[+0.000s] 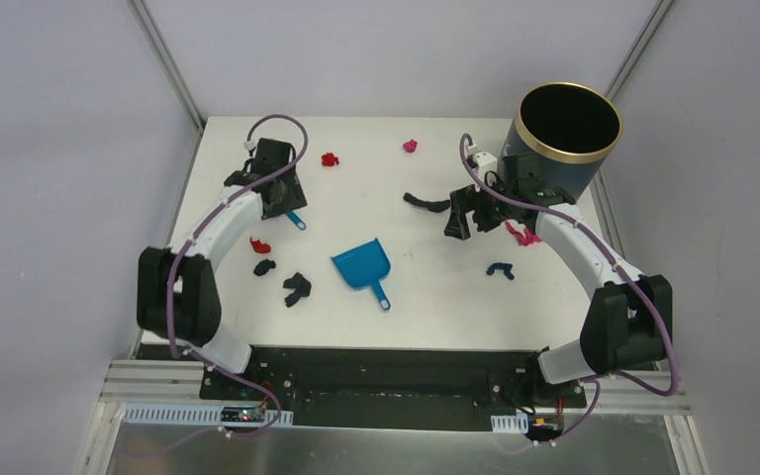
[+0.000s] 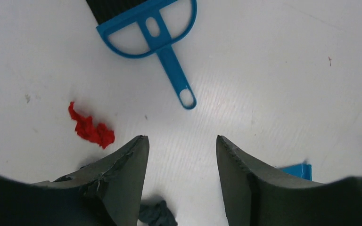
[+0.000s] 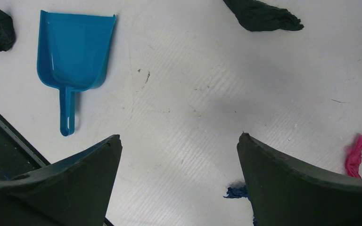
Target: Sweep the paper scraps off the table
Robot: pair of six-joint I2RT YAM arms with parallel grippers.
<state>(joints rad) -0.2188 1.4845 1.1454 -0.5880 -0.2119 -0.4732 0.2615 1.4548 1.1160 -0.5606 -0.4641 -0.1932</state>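
Though crumpled, the dark scrap (image 1: pixel 427 203) lies crosswise.

The top view looks down from above and behind the 2 arm bases (image 1: pixel 226 348), taking in the whole table (image 1: pixel 435 307). Each wrist view looks down close past its own fingers (image 2: pixel 122 188). Right wrist and top share the dustpan (image 3: pixel 75 52). Left wrist and top share the brush (image 2: pixel 151 28), perhaps also a dustpan corner.

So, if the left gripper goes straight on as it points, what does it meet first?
Probably the blue brush handle, lying just ahead in line with the gap of the left gripper. How high the gripper hangs above the table is unclear.
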